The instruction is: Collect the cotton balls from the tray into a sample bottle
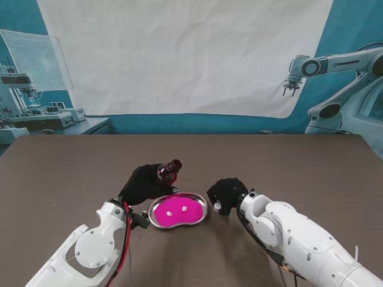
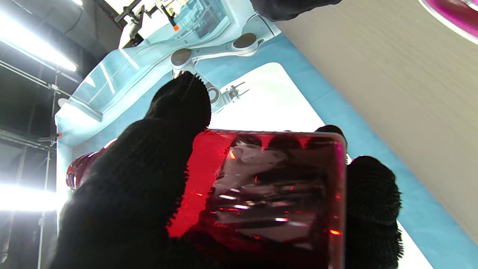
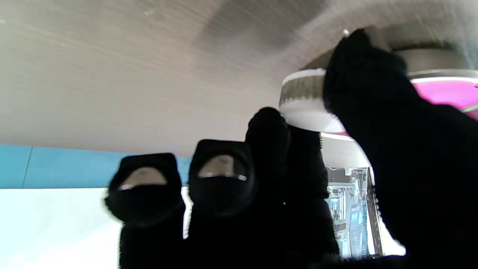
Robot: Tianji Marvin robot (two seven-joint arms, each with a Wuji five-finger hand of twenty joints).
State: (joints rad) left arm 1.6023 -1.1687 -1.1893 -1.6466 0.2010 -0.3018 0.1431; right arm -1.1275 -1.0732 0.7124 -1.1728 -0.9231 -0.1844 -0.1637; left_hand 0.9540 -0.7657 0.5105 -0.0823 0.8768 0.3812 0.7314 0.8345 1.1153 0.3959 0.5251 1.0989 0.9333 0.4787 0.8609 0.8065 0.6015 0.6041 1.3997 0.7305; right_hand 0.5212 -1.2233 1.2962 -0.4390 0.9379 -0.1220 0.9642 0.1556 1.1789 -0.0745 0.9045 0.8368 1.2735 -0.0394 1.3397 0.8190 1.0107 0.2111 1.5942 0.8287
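A red transparent sample bottle (image 1: 169,172) is held tilted above the table by my black-gloved left hand (image 1: 142,184), just beyond the tray's left end. In the left wrist view its body (image 2: 269,194) fills the space between the fingers (image 2: 175,108). The metal kidney-shaped tray (image 1: 203,207) has a pink lining, and two white cotton balls (image 1: 170,213) (image 1: 184,208) lie in it. My right hand (image 1: 226,192) sits just right of the tray, shut on a white ribbed cap (image 3: 304,101), which is pinched between thumb and finger close to the tray's edge (image 3: 444,89).
The brown table (image 1: 287,167) stretches out on all sides of the tray. A white backdrop and a blue wall with printed robot pictures stand behind its far edge. The tray's pink corner (image 2: 455,15) shows in the left wrist view.
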